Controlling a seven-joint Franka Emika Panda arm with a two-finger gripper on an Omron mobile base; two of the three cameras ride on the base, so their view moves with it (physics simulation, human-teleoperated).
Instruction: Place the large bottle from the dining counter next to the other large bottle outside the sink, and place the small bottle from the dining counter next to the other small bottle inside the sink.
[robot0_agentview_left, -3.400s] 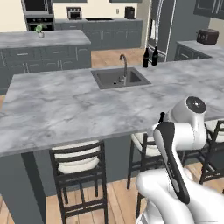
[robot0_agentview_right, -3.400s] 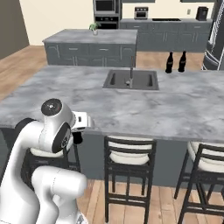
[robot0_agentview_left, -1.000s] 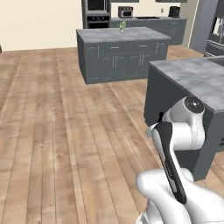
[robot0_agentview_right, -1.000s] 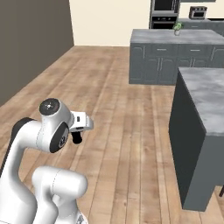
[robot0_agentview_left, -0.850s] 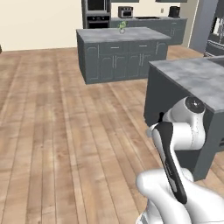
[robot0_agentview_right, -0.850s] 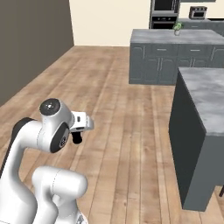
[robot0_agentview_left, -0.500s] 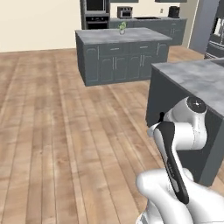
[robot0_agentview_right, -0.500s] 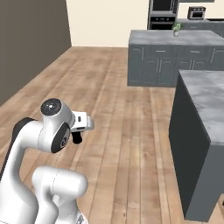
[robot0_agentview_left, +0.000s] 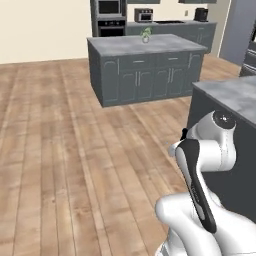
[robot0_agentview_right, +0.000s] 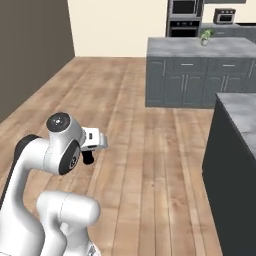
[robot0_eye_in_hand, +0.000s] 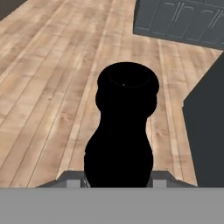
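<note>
Black bottle w/ rounded cap sits upright btwn the two dark finger tips of the gripper in the hand view, jaws clamped on its lower body; bottle's bulk hides most of the tips, so contact is judged from how it sits. In the right base view the gripper hangs just under the white wrist block, held close to the arm, a dark shape below it that can't be resolved as bottle or finger.

Vs 3.4 s ago: whole scene differs, so camera/base moved. Then both base views looked across the marble top at the sink w/ faucet and two dark bottles near it; now they look over light-brown wood plank floor. Vs 1.0 s ago: smaller shift of the whole pic – grey cabinet island w/ drawers is a bit further right in the left base view and further right in the right base view. Arm pose looks unchanged across those frames.

Dining counter, grey-white marble top on dark slate base, shows just a corner at right edge of left base view, close beside the arm; same corner at right of right base view. Small green plant in a pot on the island. Black wall ovens behind.
</note>
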